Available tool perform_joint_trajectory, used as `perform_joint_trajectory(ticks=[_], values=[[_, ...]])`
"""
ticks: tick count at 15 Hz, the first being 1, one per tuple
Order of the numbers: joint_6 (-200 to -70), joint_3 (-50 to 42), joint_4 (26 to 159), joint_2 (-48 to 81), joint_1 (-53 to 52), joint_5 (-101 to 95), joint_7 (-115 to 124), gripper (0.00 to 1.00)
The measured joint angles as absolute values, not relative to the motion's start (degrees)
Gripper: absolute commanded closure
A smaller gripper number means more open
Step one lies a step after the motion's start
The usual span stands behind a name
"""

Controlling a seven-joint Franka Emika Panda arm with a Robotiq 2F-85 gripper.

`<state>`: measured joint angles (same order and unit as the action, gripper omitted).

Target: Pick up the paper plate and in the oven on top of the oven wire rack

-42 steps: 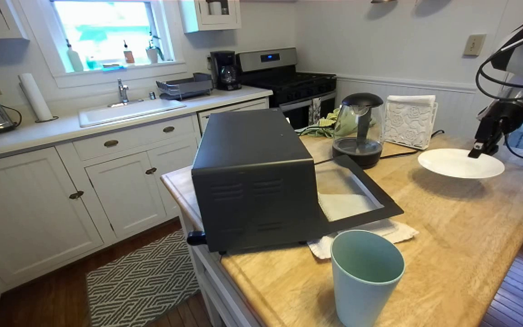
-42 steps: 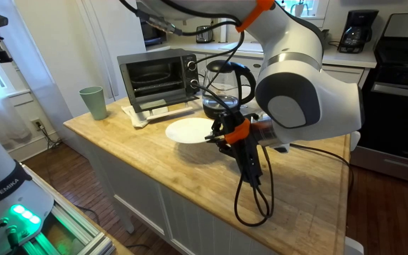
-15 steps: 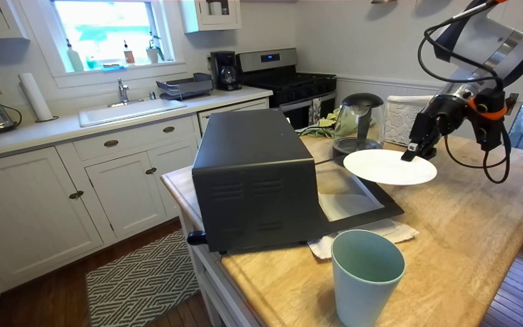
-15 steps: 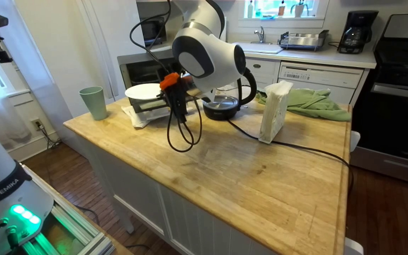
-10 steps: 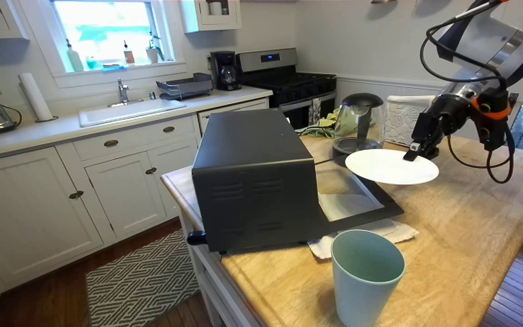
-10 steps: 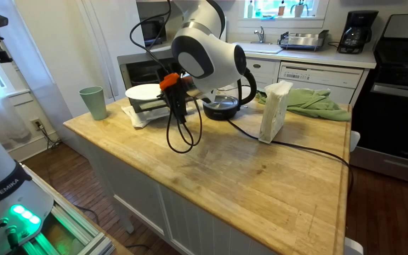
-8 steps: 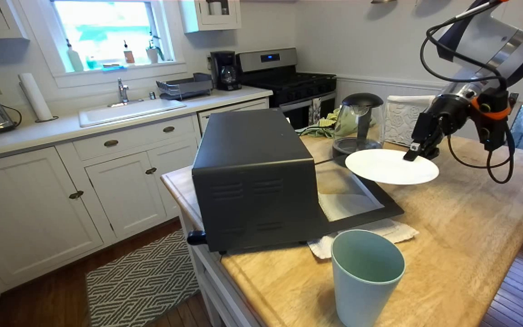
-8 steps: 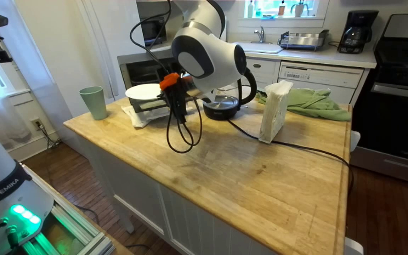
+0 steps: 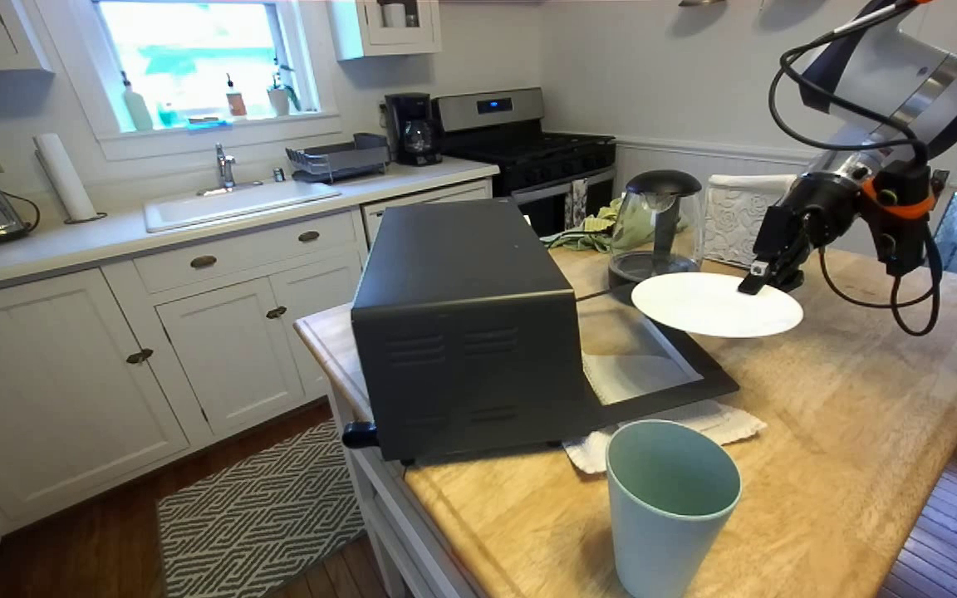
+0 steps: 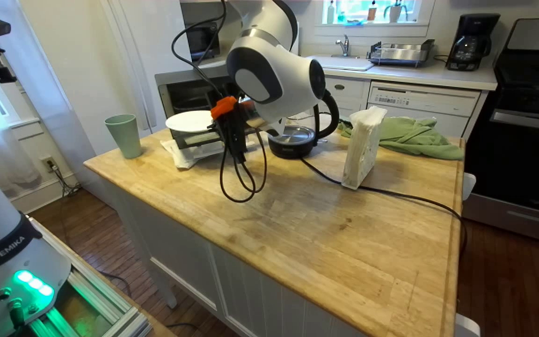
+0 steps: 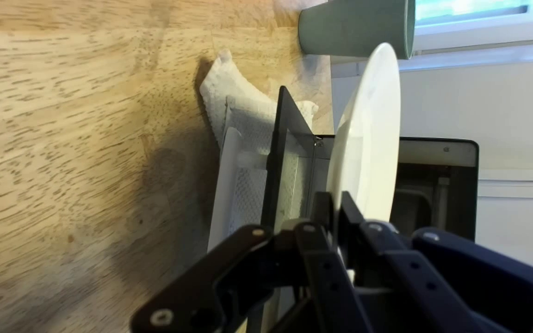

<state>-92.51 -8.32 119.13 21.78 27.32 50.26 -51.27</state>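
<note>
Wrist view: the gripper (image 11: 337, 208) is clamped on the paper plate (image 11: 380, 134), pinching its thin rim between two black fingers, and the plate shows nearly edge-on, stretching up the frame away from them. Behind it is the oven (image 11: 426, 153), its dark interior partly covered by the plate, while the lowered door (image 11: 273, 175) and its pale handle (image 11: 226, 194) lie to the left of the plate in the frame. A white cloth (image 11: 229, 83) is spread under the door on the wooden worktop (image 11: 63, 138), and the green cup (image 11: 354, 27) shows at the top. In an exterior view the plate is held roughly level, raised off the worktop in front of the oven, and it overlaps the outer part of the door as seen from there. The glass kettle (image 9: 653, 237) stands upright behind the plate, its black base partly hidden by it, and the white napkin holder (image 9: 732, 220) is partly behind the gripper. The cup stands upright in the foreground, near the cloth. In an exterior view the robot arm (image 10: 269, 77) comes down from the top and carries the plate just before the oven's opening, above the door; whether plate and door touch cannot be told here, and the fingers are mostly hidden. Well to the right of the plate in the frame, beyond the napkin holder, a green towel (image 10: 419, 140) lies crumpled on the worktop
</note>
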Motion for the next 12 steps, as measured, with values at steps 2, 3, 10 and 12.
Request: perform_joint_trajectory(ticks=[2, 3, 10, 12], values=[[-92.5, -8.3, 119.1, 21.8, 27.3, 50.3, -51.3, 0.98], [-92.5, -8.6, 119.1, 21.8, 27.1, 50.3, -51.3, 0.98], [-93.9, -8.8, 119.1, 22.1, 20.9, 51.0, -51.3, 0.98], [-96.0, -8.5, 118.8, 22.0, 18.9, 52.6, -51.3, 0.98]])
